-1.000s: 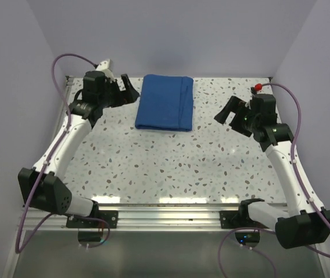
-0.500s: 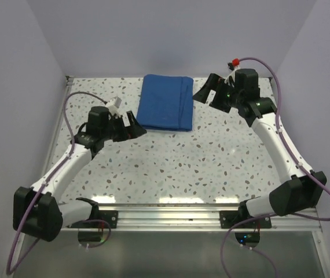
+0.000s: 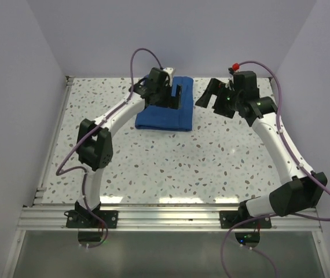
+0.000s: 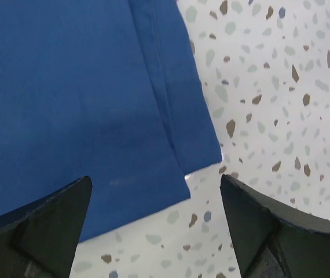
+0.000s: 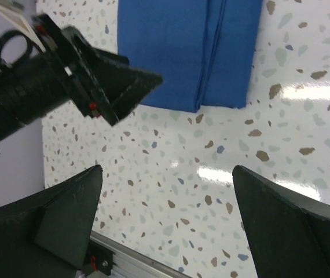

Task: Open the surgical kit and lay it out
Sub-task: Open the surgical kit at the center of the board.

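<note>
The surgical kit shows only as a folded royal-blue cloth wrap (image 3: 164,113) lying flat at the back middle of the table. It also shows in the left wrist view (image 4: 78,98) and the right wrist view (image 5: 188,46). No steel tray or instruments are in view. My left gripper (image 3: 175,96) is open and hovers over the wrap's right part, its jaws astride the wrap's corner (image 4: 202,159). My right gripper (image 3: 206,96) is open and empty, just right of the wrap, above bare table.
The speckled tabletop (image 3: 171,162) is walled in by lilac panels at left, back and right. A metal rail (image 3: 165,211) runs along the near edge. The left arm's elbow (image 3: 94,142) stands over the table's left middle.
My left arm has swung from the wrap's left front down over its right part. My right gripper has stayed right of the wrap, shifting only slightly.
</note>
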